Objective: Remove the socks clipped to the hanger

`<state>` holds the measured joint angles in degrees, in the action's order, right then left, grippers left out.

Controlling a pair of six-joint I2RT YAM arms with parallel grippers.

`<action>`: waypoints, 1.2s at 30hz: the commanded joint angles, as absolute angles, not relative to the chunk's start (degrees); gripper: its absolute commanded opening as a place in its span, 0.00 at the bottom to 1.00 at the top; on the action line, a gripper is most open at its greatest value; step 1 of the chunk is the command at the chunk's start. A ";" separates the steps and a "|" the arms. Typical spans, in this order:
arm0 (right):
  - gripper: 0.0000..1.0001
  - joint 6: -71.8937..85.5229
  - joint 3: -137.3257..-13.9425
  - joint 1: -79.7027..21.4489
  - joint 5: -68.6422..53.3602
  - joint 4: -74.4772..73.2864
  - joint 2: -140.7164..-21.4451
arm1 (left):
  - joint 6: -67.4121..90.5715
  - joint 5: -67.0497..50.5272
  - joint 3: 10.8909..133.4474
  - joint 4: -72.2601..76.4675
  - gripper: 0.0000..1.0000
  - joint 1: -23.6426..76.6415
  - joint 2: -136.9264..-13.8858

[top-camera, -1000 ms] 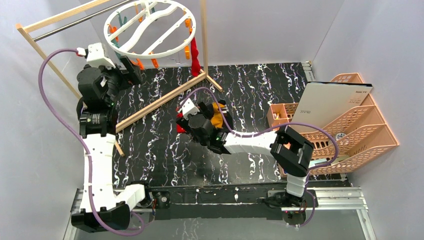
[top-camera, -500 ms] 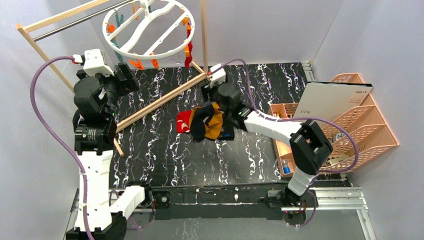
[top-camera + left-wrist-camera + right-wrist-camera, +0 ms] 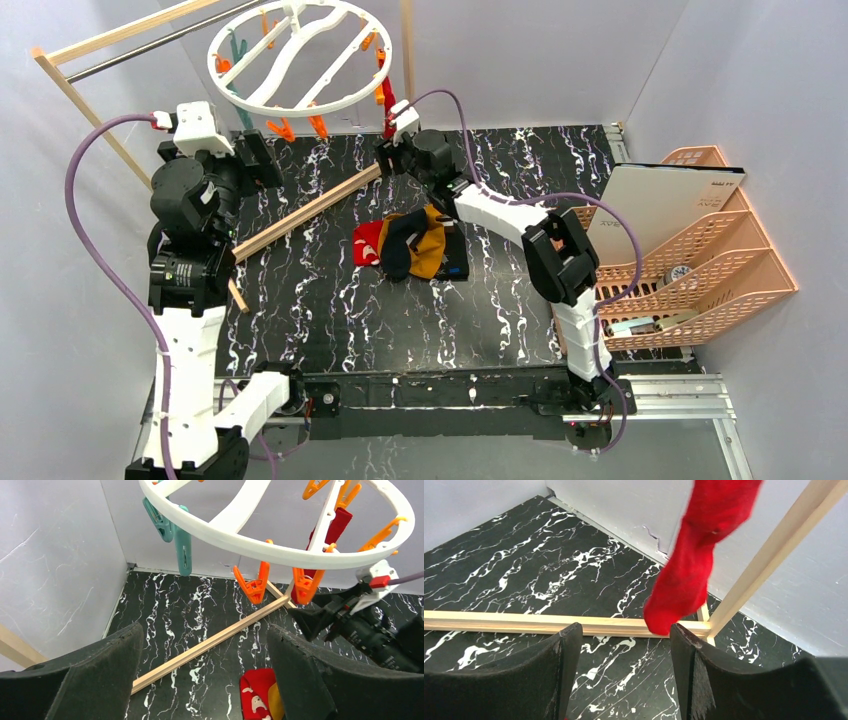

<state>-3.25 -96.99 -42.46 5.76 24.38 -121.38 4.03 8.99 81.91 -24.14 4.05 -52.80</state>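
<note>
The white round hanger (image 3: 300,55) hangs from the rack at the back, fringed with orange and teal clips. One red sock (image 3: 388,100) is clipped to its right side. In the right wrist view it (image 3: 694,570) dangles with its toe just beyond my open right gripper (image 3: 624,650), not between the fingers. A pile of socks lies on the table: red (image 3: 367,243), black (image 3: 395,250) and mustard-orange (image 3: 430,245). My right gripper (image 3: 388,152) is below the hanging sock. My left gripper (image 3: 262,150) is open and empty under the ring's left side (image 3: 280,550).
The wooden rack's base bar (image 3: 310,205) crosses the table diagonally, with an upright post (image 3: 774,555) right beside the hanging sock. Peach baskets (image 3: 700,250) and a white board (image 3: 660,205) stand at the right. A dark flat object (image 3: 452,262) lies under the sock pile.
My right arm left the sock pile on the table and swung back up to the hanging red sock, gripper open. The left arm has barely moved.
</note>
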 commanded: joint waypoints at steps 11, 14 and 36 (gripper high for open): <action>0.54 -5.13 -123.91 -38.92 4.70 20.57 -136.30 | 3.52 9.14 84.00 -25.01 0.91 4.92 -52.54; 0.49 -5.05 -129.25 -38.54 4.08 18.53 -140.44 | 3.26 9.47 84.39 -25.39 0.91 4.92 -52.55; 0.60 -2.87 -98.60 -38.21 5.86 26.71 -119.77 | -1.85 -4.66 77.48 -18.37 0.87 6.06 -53.14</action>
